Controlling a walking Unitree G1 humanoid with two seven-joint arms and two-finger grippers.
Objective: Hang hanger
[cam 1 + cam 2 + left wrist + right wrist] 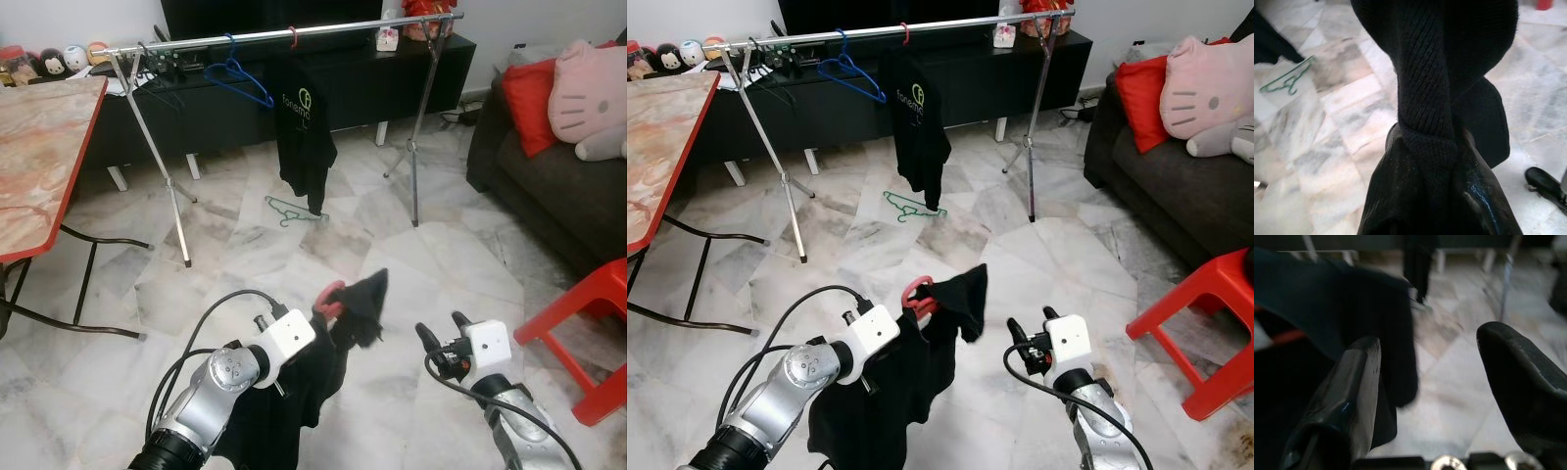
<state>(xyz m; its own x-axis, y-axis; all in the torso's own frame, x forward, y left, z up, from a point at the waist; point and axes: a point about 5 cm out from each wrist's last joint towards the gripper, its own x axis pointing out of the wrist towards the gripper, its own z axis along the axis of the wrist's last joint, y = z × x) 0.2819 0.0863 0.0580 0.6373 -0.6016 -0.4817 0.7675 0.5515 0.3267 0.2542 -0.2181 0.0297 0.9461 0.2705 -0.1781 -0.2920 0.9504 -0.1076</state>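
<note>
My left gripper [327,311] is shut on the collar of a black garment [294,382], which hangs low over the floor in front of me. A red hanger hook [331,292] sticks out at its neck. In the left wrist view, black knit cloth [1430,98] is pinched between the fingers [1391,196]. My right gripper [441,345] is open just right of the garment, with nothing between its fingers [1359,382]. Ahead stands a silver clothes rail [294,34] carrying a blue hanger [240,83] and a black T-shirt [304,137]. The hanger's body is hidden inside the garment.
A green hanger [289,211] lies on the marble floor under the rail. A red-edged table [39,157] is at the left. A dark sofa [549,186] and a red stool [588,323] are at the right. A black TV bench [392,69] runs behind the rail.
</note>
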